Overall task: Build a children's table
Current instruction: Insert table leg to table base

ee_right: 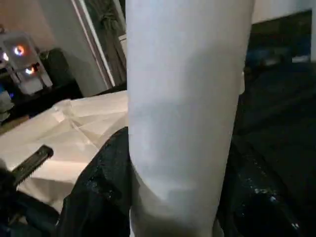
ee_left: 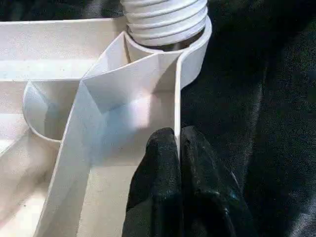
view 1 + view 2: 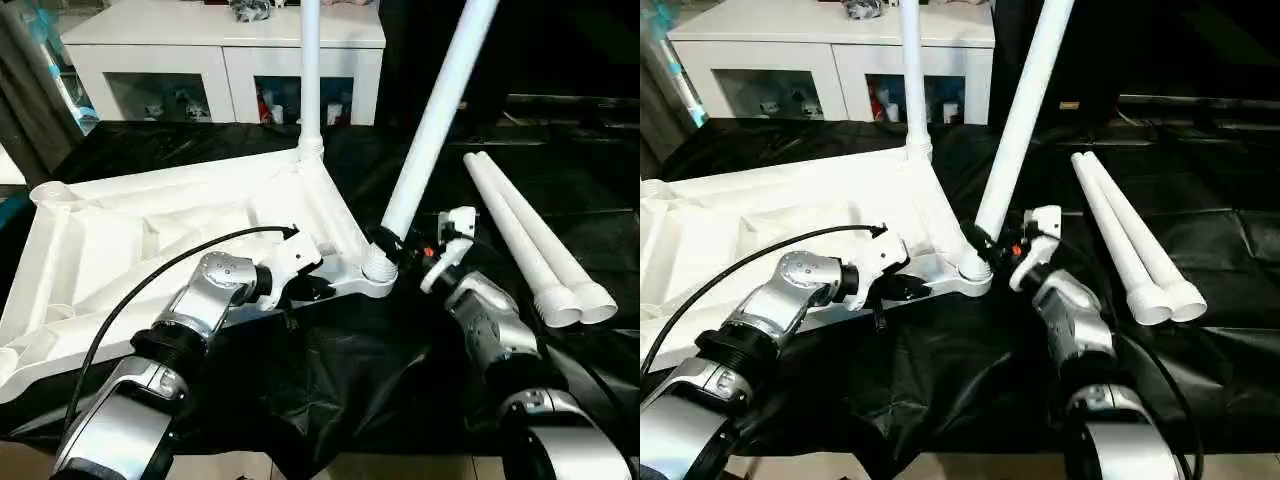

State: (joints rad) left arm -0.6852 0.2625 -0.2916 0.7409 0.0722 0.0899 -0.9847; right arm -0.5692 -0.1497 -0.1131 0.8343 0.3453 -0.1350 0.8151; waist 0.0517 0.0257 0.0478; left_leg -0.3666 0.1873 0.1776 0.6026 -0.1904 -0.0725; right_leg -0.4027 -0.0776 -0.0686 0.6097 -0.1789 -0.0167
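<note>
The table top [image 3: 150,240] lies upside down, ribbed underside up, on the desk [image 3: 330,380], which is covered with black sheet. One leg [image 3: 310,70] stands straight in the far corner socket. A second leg [image 3: 435,120] has its threaded end in the near corner socket [image 3: 378,268], but it leans away to the right and is not upright. Two more legs [image 3: 530,245] lie side by side on the black sheet at the right, well apart from the top.

The right gripper [image 3: 395,243] holds the tilted leg just above the socket; in the right wrist view the white tube sits between the black fingers [image 1: 98,197], so they are closed around it. The left gripper [image 3: 312,290] pinches the thin rim wall of the top near this same corner, its fingers [image 2: 165,163] pressed together on the wall, and this seems to keep the top steady.

I judge the step in hand is fitting the second leg. The next move probably needs to bring this leg vertical, in line with the socket, and then turn or push it until the thread is seated, while the left side keeps the top from sliding. After this, two legs remain.
</note>
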